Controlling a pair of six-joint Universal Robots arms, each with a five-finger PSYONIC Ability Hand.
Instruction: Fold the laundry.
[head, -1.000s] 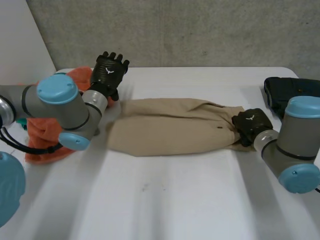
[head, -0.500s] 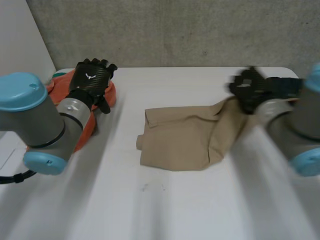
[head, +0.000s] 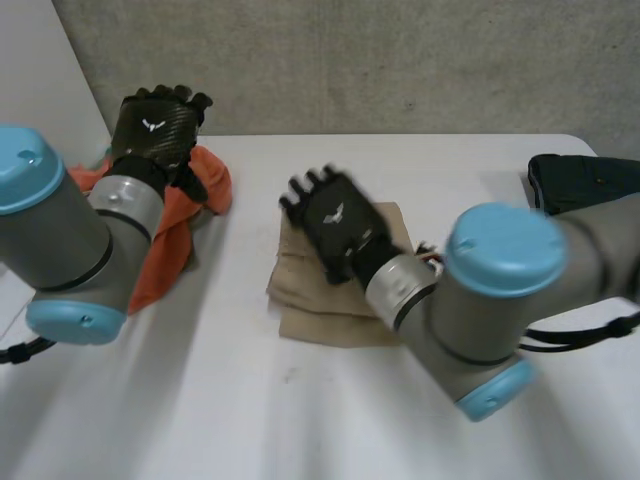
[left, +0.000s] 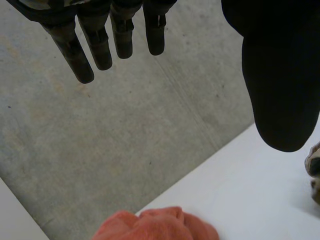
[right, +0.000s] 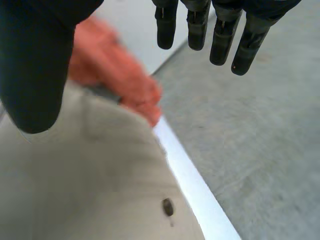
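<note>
A tan garment (head: 320, 305) lies folded into a small stack in the middle of the white table (head: 300, 420). My right hand (head: 338, 222) hovers over its top layer with fingers spread, open and holding nothing. In the right wrist view the straight fingers (right: 197, 25) and thumb stand apart above the tan garment (right: 90, 185). My left hand (head: 150, 125) is raised at the table's back left, open and empty, above an orange cloth (head: 195, 180). The left wrist view shows its fingers (left: 100, 45) straight, with the orange cloth (left: 155, 227) below them.
A dark garment (head: 580, 180) lies at the table's back right edge. The orange cloth (right: 115, 70) sits bunched just beyond the tan stack's left side. A grey wall (head: 400, 60) runs behind the table. The near half of the table is bare white surface.
My right hand swept the tan garment's right end across to the left, laid it over the rest and let go. My left hand drew back and up to the far left.
</note>
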